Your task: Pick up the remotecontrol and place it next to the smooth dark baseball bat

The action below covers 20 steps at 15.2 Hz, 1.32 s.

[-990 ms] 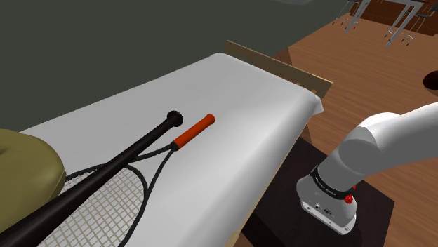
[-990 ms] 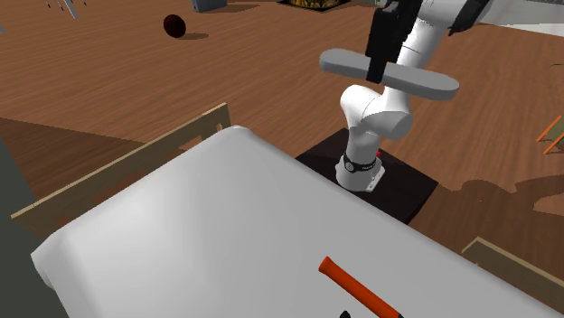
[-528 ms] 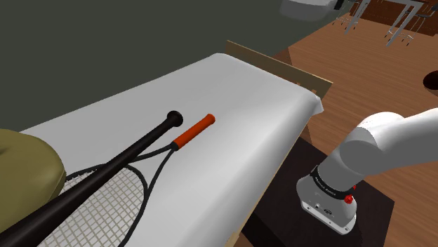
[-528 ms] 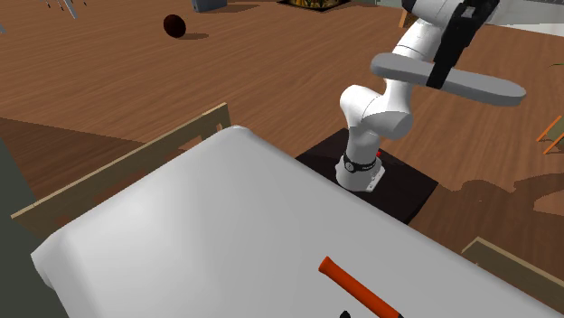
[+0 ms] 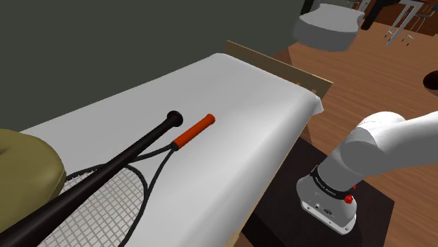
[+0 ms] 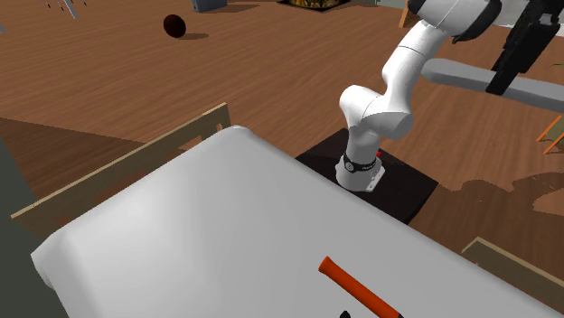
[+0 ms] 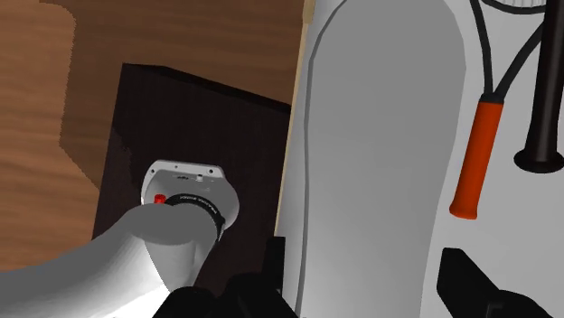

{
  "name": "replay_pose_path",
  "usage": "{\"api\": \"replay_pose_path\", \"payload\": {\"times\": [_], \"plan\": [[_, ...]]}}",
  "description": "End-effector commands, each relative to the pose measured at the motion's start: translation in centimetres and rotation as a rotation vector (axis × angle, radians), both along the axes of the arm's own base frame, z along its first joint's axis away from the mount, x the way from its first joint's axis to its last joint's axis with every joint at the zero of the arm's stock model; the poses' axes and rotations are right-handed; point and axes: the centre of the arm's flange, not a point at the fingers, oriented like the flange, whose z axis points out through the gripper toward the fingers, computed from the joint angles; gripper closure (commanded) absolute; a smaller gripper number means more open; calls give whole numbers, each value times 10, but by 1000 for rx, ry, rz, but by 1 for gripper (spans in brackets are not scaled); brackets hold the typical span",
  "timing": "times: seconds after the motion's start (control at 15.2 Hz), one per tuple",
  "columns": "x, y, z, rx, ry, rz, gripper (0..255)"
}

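My gripper (image 6: 509, 65) hangs high in the air above the bed's edge beside the stand, shut on a plain grey oblong remote control (image 6: 468, 78) that it holds crosswise. In the shoulder view the remote control (image 5: 326, 27) floats near the top edge, beyond the bed's far corner. In the wrist view the remote control (image 7: 380, 144) lies lengthwise between the fingertips (image 7: 271, 269) of my gripper (image 7: 369, 278). The smooth dark baseball bat (image 5: 105, 172) lies on the white bed (image 5: 239, 91), its knob (image 7: 540, 161) showing past the remote.
A tennis racket with an orange grip (image 5: 194, 131) lies right beside the bat. An olive cushion (image 5: 24, 168) sits at the bed's near left. A wooden bed frame (image 6: 126, 172) edges the mattress. My arm's base (image 6: 361, 167) stands on a dark box. A dark ball (image 6: 174, 25) rests on the floor.
The arm has swung the held remote toward the second exterior view's right. In the shoulder view the remote has come further into sight at the top.
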Motion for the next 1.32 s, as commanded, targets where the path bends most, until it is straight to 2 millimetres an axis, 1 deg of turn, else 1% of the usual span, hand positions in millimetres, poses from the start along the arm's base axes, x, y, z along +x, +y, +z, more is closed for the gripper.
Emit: {"api": "replay_pose_path", "payload": {"times": [0.0,1.25], "plan": [[-2,3,-10,0,0,-1,255],[-2,3,-110,0,0,-1,255]]}}
